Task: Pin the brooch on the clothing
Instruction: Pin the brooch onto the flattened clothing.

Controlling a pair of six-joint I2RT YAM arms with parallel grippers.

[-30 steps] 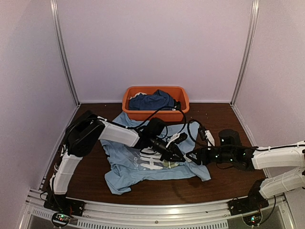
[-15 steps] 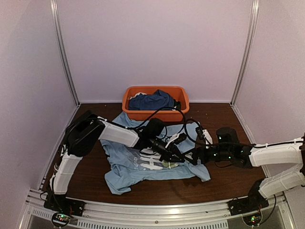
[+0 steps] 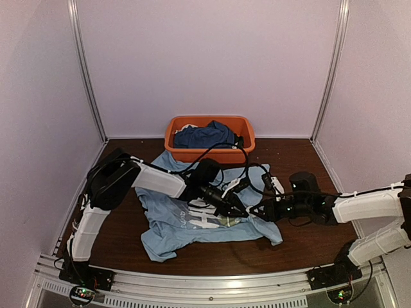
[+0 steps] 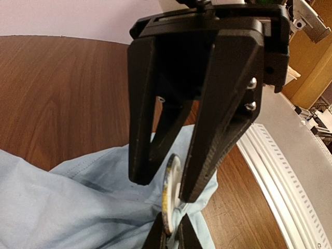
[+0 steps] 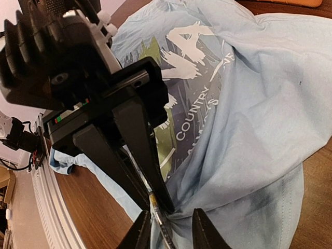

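Observation:
The light blue T-shirt (image 3: 173,224) lies crumpled on the wooden table, its white and green print (image 5: 181,78) facing up. The brooch (image 4: 170,192) is a small disc seen edge-on, standing over a pinched fold of the shirt (image 4: 78,207). My left gripper (image 4: 173,236) is shut on the brooch's lower edge. My right gripper (image 5: 171,233) faces it from the right, jaws open and straddling the brooch (image 5: 158,210) and the fold. One of its fingers (image 4: 207,155) touches the disc's face; the other stands apart. Seen from above, both grippers (image 3: 247,209) meet over the shirt's right half.
An orange bin (image 3: 172,136) holding a dark blue garment (image 3: 205,136) stands at the back, just behind the shirt. An aluminium rail (image 3: 212,298) runs along the near edge. Bare wood (image 3: 308,240) lies to the right of the shirt, and walls close in on three sides.
The right arm has barely moved, but its jaws have narrowed around the brooch. The left arm and the shirt have stayed put.

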